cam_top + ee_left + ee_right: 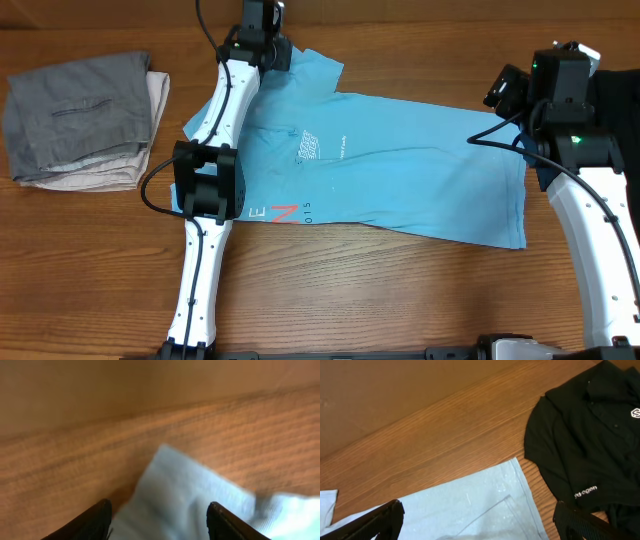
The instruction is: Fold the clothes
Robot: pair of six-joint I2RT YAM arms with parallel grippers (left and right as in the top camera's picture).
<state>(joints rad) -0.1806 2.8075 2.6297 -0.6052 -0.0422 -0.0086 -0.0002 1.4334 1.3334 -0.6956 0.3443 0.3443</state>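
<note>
Wooden table (400, 290): a light blue T-shirt (400, 180) lies spread across the centre. Its near left edge is turned up, showing white and coral letters (272, 212).

Right gripper (477, 510): fingers wide apart over the shirt's right edge, holding nothing.

Stack of folded grey garments (80, 115): at left, apart from the shirt.

Black garment (590, 435): beside the shirt's right edge.

Left gripper (159, 510): at the far sleeve corner, fingers apart, cloth lying loose between them.

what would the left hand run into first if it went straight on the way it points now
Most likely the light blue T-shirt: its corner lies on the table just ahead of the left hand. Beyond it only bare wood shows; depth is unclear.
</note>
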